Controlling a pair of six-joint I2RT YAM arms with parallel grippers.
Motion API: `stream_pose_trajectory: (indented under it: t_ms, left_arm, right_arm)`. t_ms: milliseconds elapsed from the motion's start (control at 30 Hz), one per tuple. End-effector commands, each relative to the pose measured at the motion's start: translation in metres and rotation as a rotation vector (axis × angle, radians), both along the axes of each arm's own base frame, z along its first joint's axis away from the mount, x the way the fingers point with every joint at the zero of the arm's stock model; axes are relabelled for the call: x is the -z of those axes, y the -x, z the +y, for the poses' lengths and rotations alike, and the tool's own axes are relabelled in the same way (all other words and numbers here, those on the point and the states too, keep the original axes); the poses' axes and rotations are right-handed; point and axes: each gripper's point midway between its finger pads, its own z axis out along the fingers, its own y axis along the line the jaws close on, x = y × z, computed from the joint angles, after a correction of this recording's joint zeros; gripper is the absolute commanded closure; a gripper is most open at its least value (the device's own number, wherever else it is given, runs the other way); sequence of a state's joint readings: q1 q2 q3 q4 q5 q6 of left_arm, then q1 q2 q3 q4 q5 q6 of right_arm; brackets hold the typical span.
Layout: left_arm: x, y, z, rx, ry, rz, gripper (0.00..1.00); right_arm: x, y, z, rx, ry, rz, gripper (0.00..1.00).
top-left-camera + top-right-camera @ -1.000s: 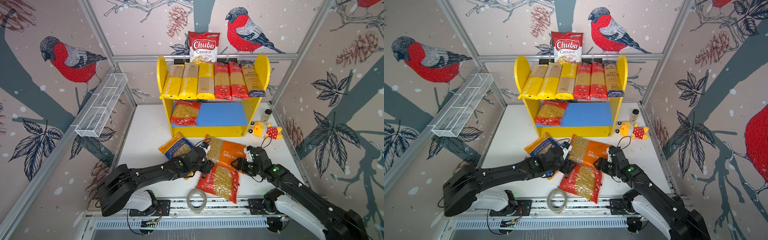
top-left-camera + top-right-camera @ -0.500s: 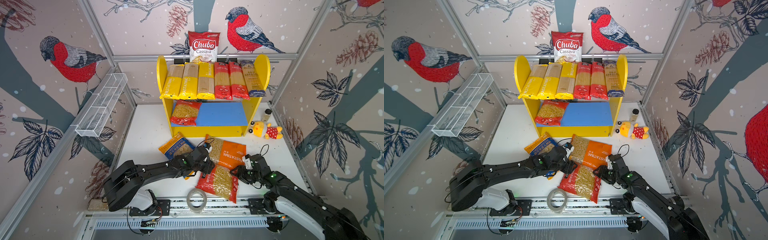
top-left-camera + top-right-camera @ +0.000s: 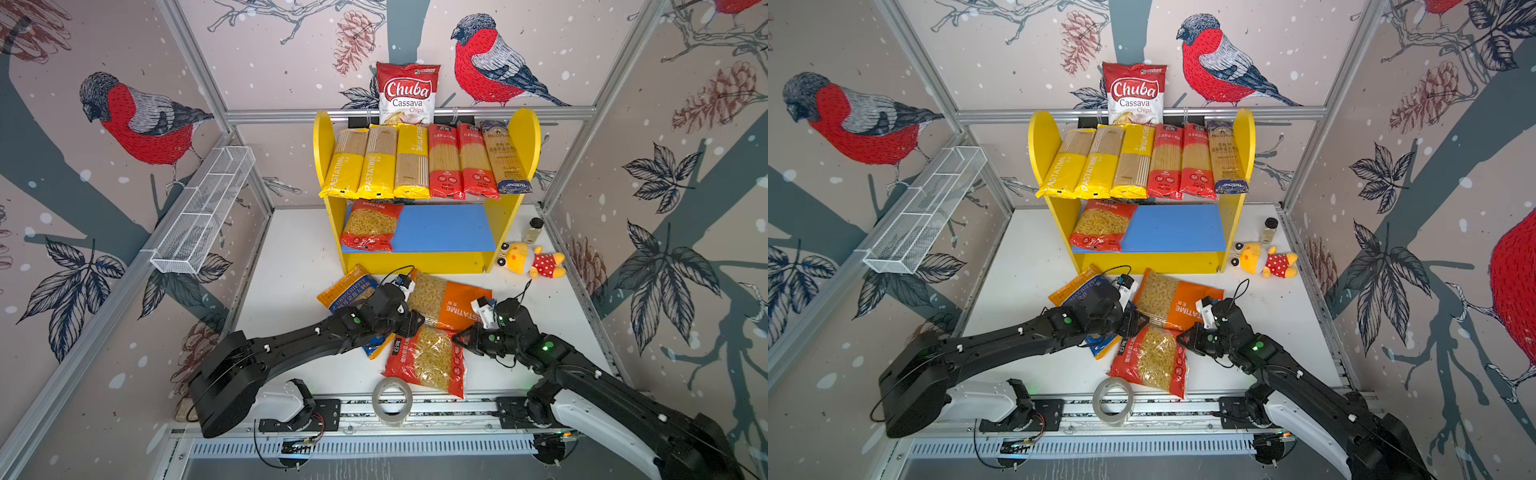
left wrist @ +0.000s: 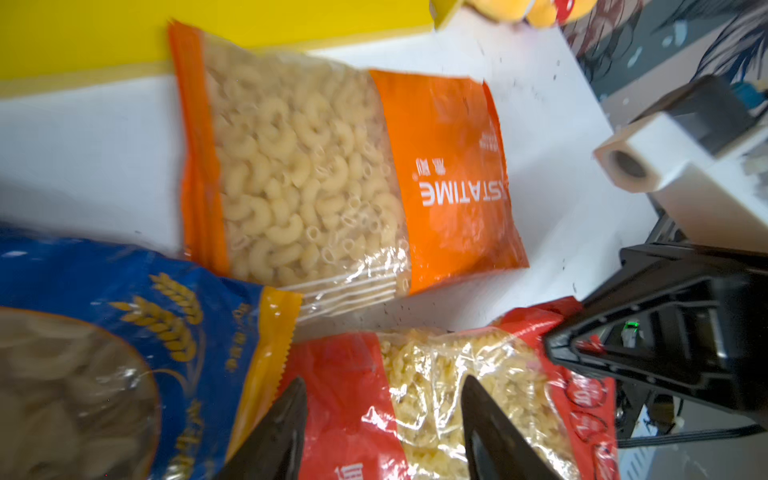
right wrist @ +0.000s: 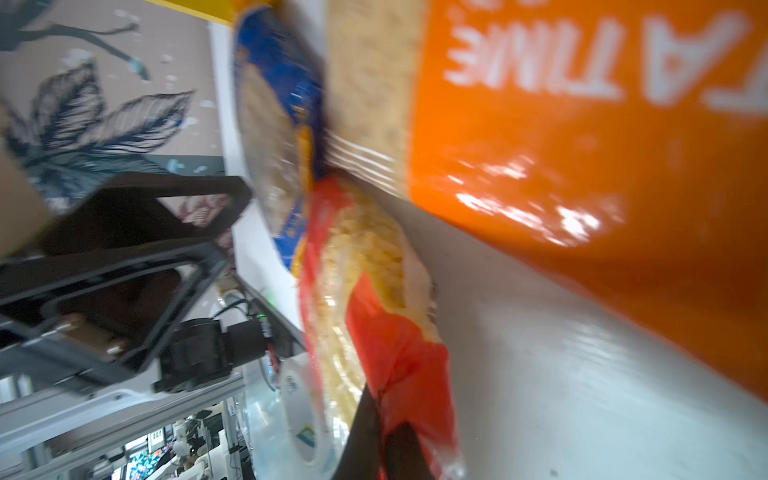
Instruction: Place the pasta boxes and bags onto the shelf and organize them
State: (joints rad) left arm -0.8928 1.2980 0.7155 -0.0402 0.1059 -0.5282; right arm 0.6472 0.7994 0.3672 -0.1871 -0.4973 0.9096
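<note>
Red-and-clear plastic, the fusilli bag (image 3: pixel 424 361) has its right edge lifted off the white table (image 3: pixel 291 266) near the front rail, well apart from the shelf (image 3: pixel 322 145). The right gripper (image 3: pixel 458 338) is clamped tight on the bag's right edge, with film pinched between its fingers. The left gripper (image 4: pixel 383 380) hovers over the bag's other end, jaws apart, holding nothing. An orange bag (image 3: pixel 451 301) and a blue-orange bag (image 3: pixel 345 291) lie just behind.
</note>
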Motion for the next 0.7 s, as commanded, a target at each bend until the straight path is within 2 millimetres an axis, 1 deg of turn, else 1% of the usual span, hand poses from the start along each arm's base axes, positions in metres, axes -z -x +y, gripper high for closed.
stream_pose_trajectory:
  t_ms: [0, 33, 100, 133, 200, 233, 300, 367, 400, 500, 567, 667]
  left_arm:
    - [-0.019, -0.008, 0.006, -0.041, 0.06, -0.03, 0.41]
    - [-0.023, -0.011, 0.009, -0.061, 0.065, -0.047, 0.41]
    - [-0.035, -0.015, 0.017, -0.091, 0.079, -0.103, 0.41]
    - [-0.04, -0.017, 0.02, -0.106, 0.087, -0.123, 0.41]
    - [-0.049, -0.019, 0.027, -0.132, 0.099, -0.153, 0.41]
    - [-0.051, -0.02, 0.029, -0.141, 0.101, -0.159, 0.41]
    - [-0.056, -0.021, 0.032, -0.152, 0.106, -0.171, 0.41]
    - [-0.055, -0.019, 0.032, -0.144, 0.113, -0.171, 0.41]
    - [-0.053, -0.018, 0.031, -0.138, 0.115, -0.17, 0.41]
    - [-0.048, -0.014, 0.022, -0.094, 0.144, -0.153, 0.41]
    - [-0.041, -0.012, 0.015, -0.081, 0.149, -0.13, 0.41]
    - [-0.032, -0.001, -0.005, -0.011, 0.121, -0.126, 0.41]
  right_arm:
    - [-0.053, -0.022, 0.02, -0.051, -0.077, -0.207, 0.96]
    - [-0.064, -0.028, 0.022, -0.057, -0.071, -0.246, 0.96]
    - [-0.084, -0.05, 0.023, -0.028, -0.035, -0.324, 0.97]
    - [-0.091, -0.06, 0.021, -0.007, -0.02, -0.343, 0.98]
    - [-0.098, -0.084, 0.012, 0.05, 0.009, -0.351, 1.0]
    - [-0.099, -0.094, 0.005, 0.082, 0.024, -0.341, 1.0]
    - [-0.09, -0.116, -0.021, 0.178, 0.061, -0.284, 1.0]
    - [-0.079, -0.129, -0.05, 0.273, 0.063, -0.226, 1.0]
    - [-0.072, -0.133, -0.063, 0.316, 0.056, -0.202, 1.0]
    - [-0.052, -0.132, -0.087, 0.393, 0.076, -0.155, 0.99]
    - [-0.038, -0.126, -0.096, 0.421, 0.107, -0.131, 0.97]
    - [-0.014, -0.114, -0.106, 0.458, 0.141, -0.089, 0.95]
